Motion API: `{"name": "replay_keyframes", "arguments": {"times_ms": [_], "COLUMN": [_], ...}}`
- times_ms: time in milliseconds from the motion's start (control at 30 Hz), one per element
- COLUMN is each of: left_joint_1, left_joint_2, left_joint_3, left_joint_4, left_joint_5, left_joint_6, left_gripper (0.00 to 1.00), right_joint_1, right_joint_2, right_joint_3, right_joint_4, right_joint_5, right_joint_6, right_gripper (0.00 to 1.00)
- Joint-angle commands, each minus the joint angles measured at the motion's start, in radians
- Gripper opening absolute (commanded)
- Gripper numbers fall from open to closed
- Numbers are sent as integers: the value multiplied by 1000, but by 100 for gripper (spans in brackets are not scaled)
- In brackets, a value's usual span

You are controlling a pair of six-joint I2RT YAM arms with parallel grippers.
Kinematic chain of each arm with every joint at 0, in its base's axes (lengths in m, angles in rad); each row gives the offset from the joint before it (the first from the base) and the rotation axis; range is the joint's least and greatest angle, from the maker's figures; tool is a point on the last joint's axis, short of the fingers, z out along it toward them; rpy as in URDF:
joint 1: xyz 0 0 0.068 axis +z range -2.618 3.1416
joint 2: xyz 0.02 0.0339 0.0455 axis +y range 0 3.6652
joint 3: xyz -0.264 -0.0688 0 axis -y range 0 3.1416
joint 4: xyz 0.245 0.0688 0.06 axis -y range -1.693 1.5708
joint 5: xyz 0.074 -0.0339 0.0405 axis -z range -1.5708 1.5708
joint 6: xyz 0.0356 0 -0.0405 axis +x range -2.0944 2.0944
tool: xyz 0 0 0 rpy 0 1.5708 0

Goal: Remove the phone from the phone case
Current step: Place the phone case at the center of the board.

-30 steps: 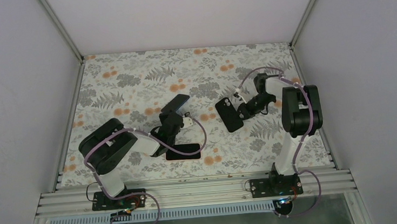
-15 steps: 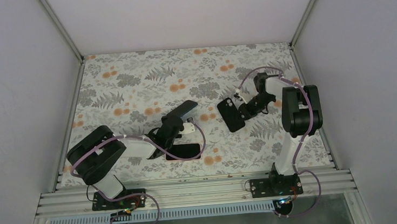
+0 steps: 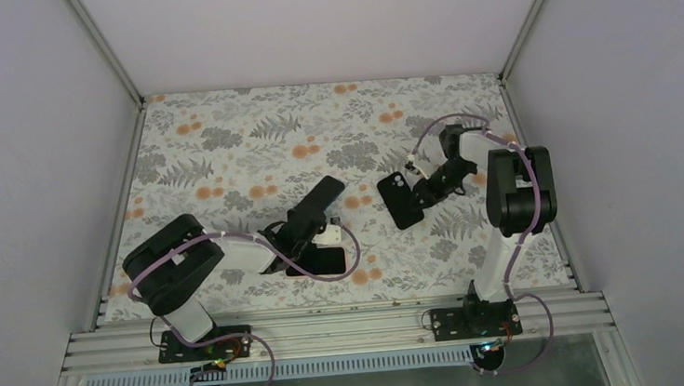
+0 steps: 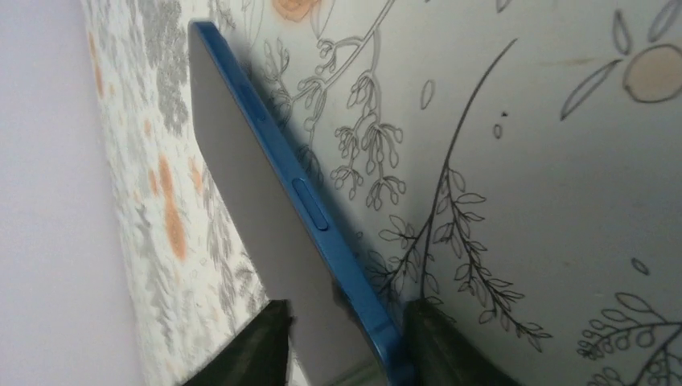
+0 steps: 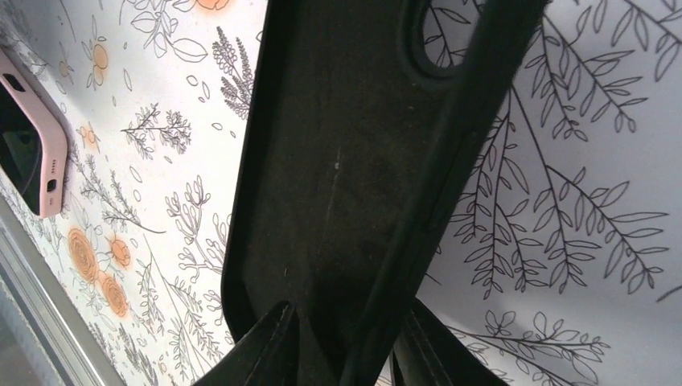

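Phone point(image 3: 321, 262): lies screen up inside the phone case point(image 5: 37, 145), flat on the worktop point(image 3: 221, 138), close to its near edge and left of the middle.
Phone case: its pink rim shows around the dark glossy screen, so the case is not yet off. In the top view its far end is hidden under the left gripper point(image 4: 347, 322).
Left gripper: its fingers stand on either side of the near end of a blue-edged slab point(image 4: 241, 185), one at the grey face and one at the blue edge. Whether they press on it or have let go cannot be told.
Blue-edged slab: tilted, pointing toward the far right corner, just beyond the phone case.
Right gripper point(image 5: 346, 318): its fingers flank one long wall of a black shell point(image 5: 338, 145). Here too, grip or release cannot be told.
Black shell: its hollow side faces the wrist camera, with a rounded camera cut-out at its far end. It sits right of the worktop's middle, well apart from the phone case.
Change on the left: a second ago the slab was held higher and farther from the near edge, and the gripper stood beyond the phone case, which showed whole. The slab has since come down and moved right, the gripper now covers the case's far end, and the arm's elbow has sunk toward the left edge.
Change on the right: the black shell has shifted a little to the right; otherwise that arm's pose matches.
Unchanged: the phone and the phone case lie where they did.
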Motion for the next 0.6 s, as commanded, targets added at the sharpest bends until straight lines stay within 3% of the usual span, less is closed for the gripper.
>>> {"name": "replay_keyframes", "arguments": {"times_ms": [0, 67, 267, 333, 433, 567], "left_joint_1": [-20, -23, -27, -28, -25, -10], "left_joint_2": [18, 3, -66, -86, -132, -176], "left_joint_3": [11, 17, 68, 113, 218, 386], "left_joint_4": [-109, -162, -365, -455, -601, -820], "left_joint_5": [61, 104, 244, 276, 327, 409], "left_joint_6": [-22, -25, -23, -39, -61, -92], "left_gripper": [45, 60, 83, 99, 100, 100], "right_joint_1": [-9, -12, -8, 3, 35, 136], "right_joint_2": [-22, -36, -121, -166, -233, -334], "right_joint_3": [35, 46, 84, 93, 86, 39], "right_joint_4": [-38, -55, -63, -61, -70, -108], "right_joint_5": [-5, -3, 60, 89, 127, 145], "right_joint_6": [-39, -52, -80, -93, -121, -187], "right_gripper": [34, 38, 55, 63, 75, 81]}}
